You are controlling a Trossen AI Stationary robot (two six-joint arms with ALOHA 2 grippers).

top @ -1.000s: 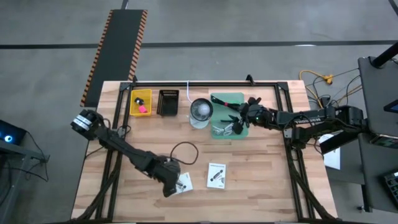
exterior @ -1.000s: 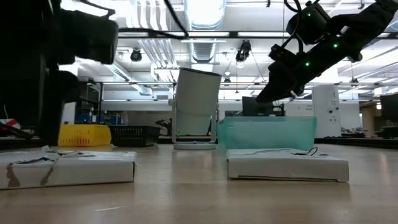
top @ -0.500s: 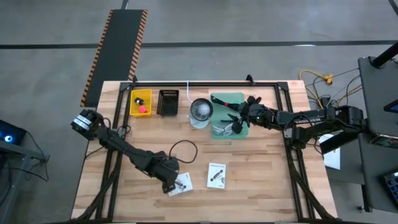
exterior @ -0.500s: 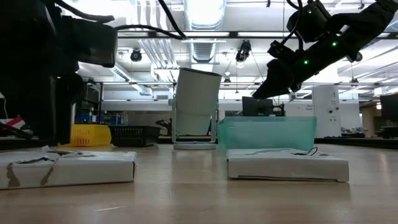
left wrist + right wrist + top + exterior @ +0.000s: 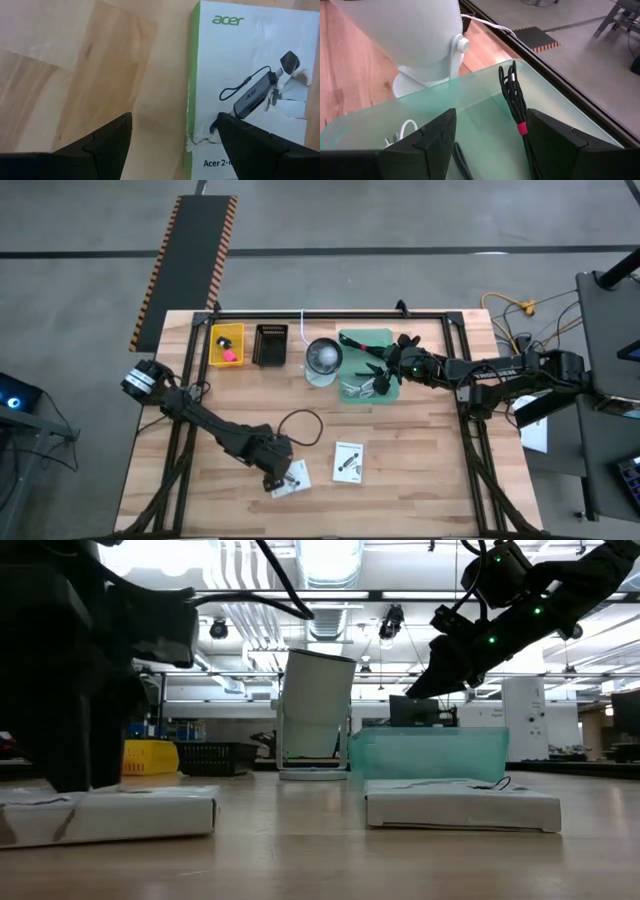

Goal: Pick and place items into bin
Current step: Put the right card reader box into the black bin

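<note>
The left gripper is lowered over the near white packet at the front of the bench, its jaws spread wide and set astride the packet's green edge; nothing is clamped. In the left wrist view one dark finger is seen over bare wood and the other over the packet, which lies flat and is torn along its printed face. A second white packet lies flat just to the right, apart from the first, and a loop of black cable hangs from the left arm above the bench. The right gripper is held above the green bin at the back of the bench, jaws well apart and empty. Inside the bin a coiled black cable with a red tie and a white cord are seen. A white cylinder on a round base stands just left of the bin, with a black basket and a yellow tray further left.
</note>
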